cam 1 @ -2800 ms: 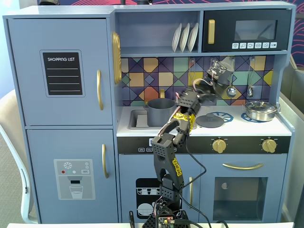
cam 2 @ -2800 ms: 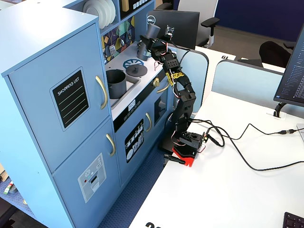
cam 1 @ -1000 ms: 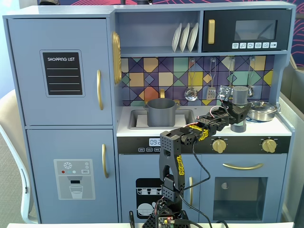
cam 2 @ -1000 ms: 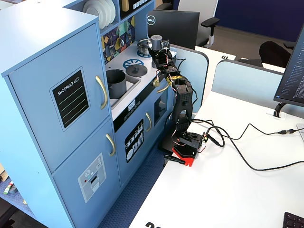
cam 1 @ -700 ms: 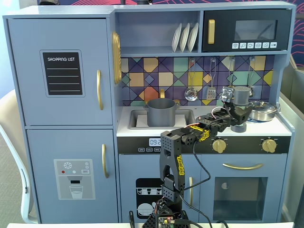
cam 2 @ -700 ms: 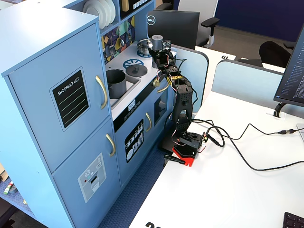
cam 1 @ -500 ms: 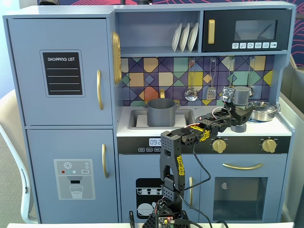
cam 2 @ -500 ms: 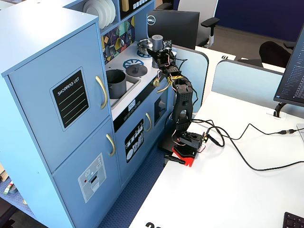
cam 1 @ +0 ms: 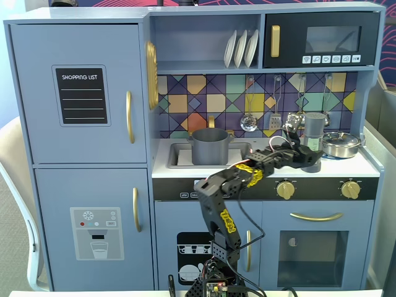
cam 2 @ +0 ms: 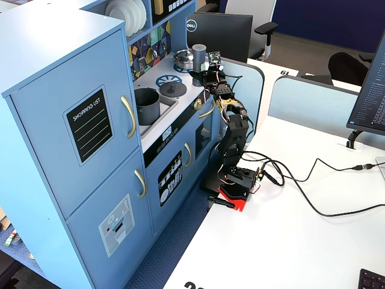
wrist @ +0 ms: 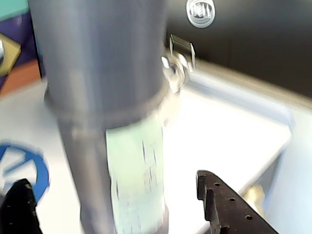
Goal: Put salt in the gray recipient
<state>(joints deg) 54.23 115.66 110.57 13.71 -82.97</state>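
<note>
Your gripper [wrist: 114,204] has its jaws spread wide either side of the salt [cam 1: 314,131], gripping nothing; the shaker stands upright on the counter, likely just set down or about to be grabbed. The gray recipient [cam 1: 210,146] sits in the sink at nine o'clock of the salt, well apart; contents can't be seen. The silver pan [cam 1: 340,143] sits just at three o'clock.
</note>
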